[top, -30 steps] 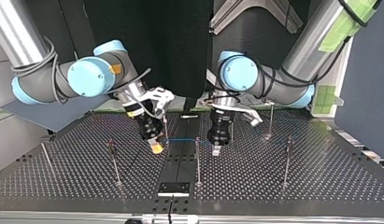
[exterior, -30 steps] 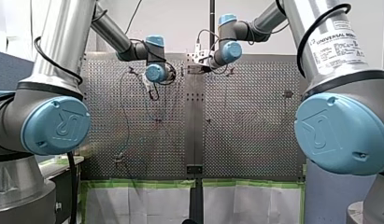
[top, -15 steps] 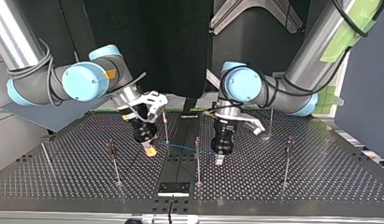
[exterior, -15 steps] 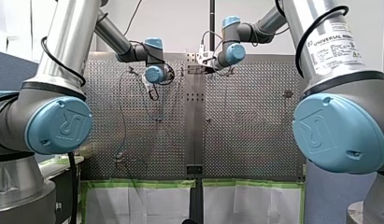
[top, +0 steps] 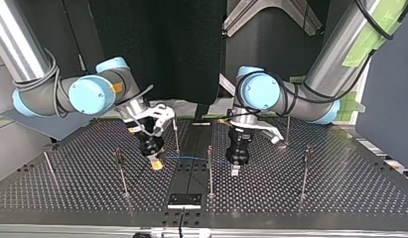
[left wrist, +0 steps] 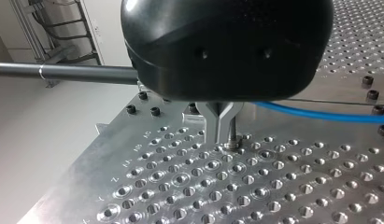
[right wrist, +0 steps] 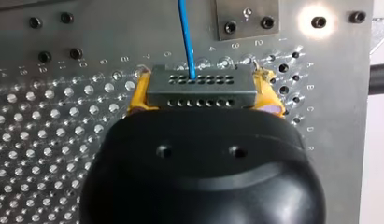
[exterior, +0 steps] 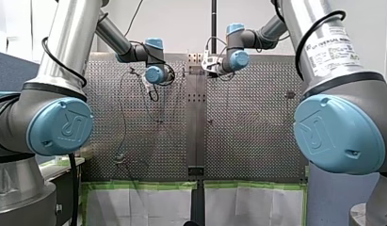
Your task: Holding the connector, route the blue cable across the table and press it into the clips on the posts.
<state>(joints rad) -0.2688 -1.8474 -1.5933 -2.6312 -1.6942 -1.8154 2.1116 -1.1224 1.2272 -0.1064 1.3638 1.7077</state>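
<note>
In the top view my right gripper point(top: 155, 163), at the view's left, has yellow pads and is shut on the grey connector point(right wrist: 201, 86). The right wrist view shows the pads clamping the connector's two ends. The blue cable point(right wrist: 186, 37) leaves the connector's face. It runs level over the table's centre strip point(top: 191, 158), past a thin post point(top: 210, 171), to my left gripper point(top: 235, 170). That gripper's metal fingers point(left wrist: 221, 126) are shut just above the plate. The cable point(left wrist: 320, 113) comes out from between them, at their base.
Several thin posts stand on the perforated table point(top: 340, 193): two near the view's left point(top: 122, 173) point(top: 48, 166), one behind my right gripper point(top: 175, 134), two at the right point(top: 305, 171) point(top: 287, 129). A small plate point(top: 184, 200) is bolted at the near edge.
In the top view my right gripper carried the connector leftward and nearer the camera. My left gripper moved slightly nearer too. The cable between them now spans a longer stretch.
</note>
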